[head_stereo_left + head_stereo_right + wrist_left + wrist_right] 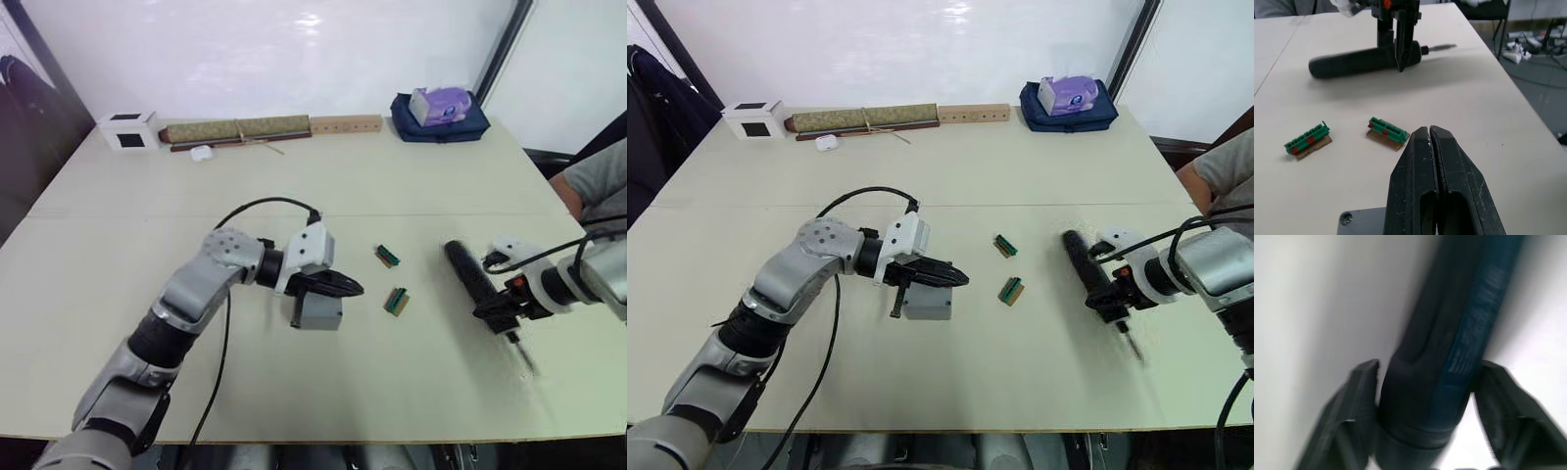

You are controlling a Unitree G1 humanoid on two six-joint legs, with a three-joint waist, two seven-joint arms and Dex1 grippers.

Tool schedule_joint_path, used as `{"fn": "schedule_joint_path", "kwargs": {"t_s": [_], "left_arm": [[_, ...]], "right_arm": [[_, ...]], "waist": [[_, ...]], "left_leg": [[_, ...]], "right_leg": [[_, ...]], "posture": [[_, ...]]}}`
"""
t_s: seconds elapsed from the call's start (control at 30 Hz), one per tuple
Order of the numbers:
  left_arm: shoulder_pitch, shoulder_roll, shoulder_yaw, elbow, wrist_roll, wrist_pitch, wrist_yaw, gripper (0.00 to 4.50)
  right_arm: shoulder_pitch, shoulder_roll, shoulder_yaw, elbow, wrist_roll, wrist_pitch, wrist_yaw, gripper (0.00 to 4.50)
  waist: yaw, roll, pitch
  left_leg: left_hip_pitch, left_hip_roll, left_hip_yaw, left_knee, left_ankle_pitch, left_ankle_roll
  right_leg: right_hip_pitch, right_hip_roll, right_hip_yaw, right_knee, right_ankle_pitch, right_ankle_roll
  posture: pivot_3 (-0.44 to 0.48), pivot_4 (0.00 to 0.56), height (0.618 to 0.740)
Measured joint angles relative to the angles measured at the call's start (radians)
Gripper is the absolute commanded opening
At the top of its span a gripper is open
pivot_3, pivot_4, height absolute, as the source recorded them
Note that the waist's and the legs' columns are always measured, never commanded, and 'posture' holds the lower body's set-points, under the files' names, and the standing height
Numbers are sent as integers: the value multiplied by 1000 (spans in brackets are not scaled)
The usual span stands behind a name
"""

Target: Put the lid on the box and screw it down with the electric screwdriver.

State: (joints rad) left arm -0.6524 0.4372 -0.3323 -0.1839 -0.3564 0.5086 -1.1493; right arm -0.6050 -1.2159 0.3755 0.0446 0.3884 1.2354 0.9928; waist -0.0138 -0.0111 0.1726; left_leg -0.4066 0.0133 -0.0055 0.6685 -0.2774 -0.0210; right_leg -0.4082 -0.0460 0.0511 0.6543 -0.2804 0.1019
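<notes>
The grey box (316, 313) stands mid-table. A flat grey top with a screw hole at its corner, the lid (1352, 219), shows right under my left gripper's fingers. My left gripper (355, 289) is shut with nothing between its fingers and reaches over the box's top. To the right, the dark electric screwdriver (468, 272) lies slanted, its thin bit (526, 358) pointing toward the table's front edge. My right gripper (498, 311) is closing on the screwdriver near the bit end, one finger on each side of the barrel (1449, 347).
Two green connectors (387, 257) (396, 301) lie between the box and the screwdriver. Along the back are a white cube (128, 129), a rolled mat (235, 130), a wooden strip (346, 124) and a navy bag (441, 122). A person's arm (596, 186) is at the right edge.
</notes>
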Motion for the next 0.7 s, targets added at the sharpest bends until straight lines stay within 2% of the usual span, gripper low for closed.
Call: {"fn": "schedule_joint_path", "kwargs": {"t_s": [0.23, 0.33, 0.43, 0.5, 0.6, 0.67, 0.7], "left_arm": [[0, 3, 18, -2, -10, 10, 42, 0], [0, 28, 47, 36, -8, 8, 50, 0], [2, 30, 105, 76, -28, 14, 69, 0], [5, 32, 146, 94, -52, 28, 81, 0], [32, 69, 193, 114, -70, 54, 88, 0], [45, 86, 206, 112, -74, 73, 89, 0], [60, 103, 212, 96, -85, 91, 88, 0]], "right_arm": [[24, -14, 4, -6, -65, -79, 60, 1858], [28, -13, 7, 3, -93, -162, 78, 1858], [61, -1, -48, 11, -101, -296, 94, 1858], [70, 44, -128, 16, -76, -354, 88, 1858], [39, 229, -381, 2, 68, -394, 25, 1858], [15, 294, -490, -37, 133, -376, -33, 1858], [3, 361, -566, -69, 185, -334, -104, 1858]], "waist": [[3, 0, 0], [1, 0, 0], [-4, 1, 1], [-7, 2, 1], [-20, 3, 2], [-16, 3, 2], [-9, 2, 2]], "left_leg": [[0, -1, 0, 0, 0, 0], [0, -1, 0, 0, 0, 0], [0, 0, 1, 0, 0, 0], [0, 0, 1, 0, 0, 0], [-1, 1, 0, -1, 0, 0], [-1, 1, -1, -1, 0, -1], [-1, 2, -1, -2, 0, -1]], "right_leg": [[0, 0, 0, 0, 0, 0], [0, 0, 0, 0, 0, 0], [-1, 0, 0, 1, 0, 0], [-2, 0, 1, 1, 0, 0], [-3, 2, 1, 3, 0, 0], [-3, 2, 0, 3, 0, 0], [-3, 1, 0, 3, 0, 0]], "posture": [[0, 150, 740], [0, 150, 740], [0, 150, 740], [0, 150, 740], [0, 150, 740], [0, 150, 740], [0, 150, 740]]}}
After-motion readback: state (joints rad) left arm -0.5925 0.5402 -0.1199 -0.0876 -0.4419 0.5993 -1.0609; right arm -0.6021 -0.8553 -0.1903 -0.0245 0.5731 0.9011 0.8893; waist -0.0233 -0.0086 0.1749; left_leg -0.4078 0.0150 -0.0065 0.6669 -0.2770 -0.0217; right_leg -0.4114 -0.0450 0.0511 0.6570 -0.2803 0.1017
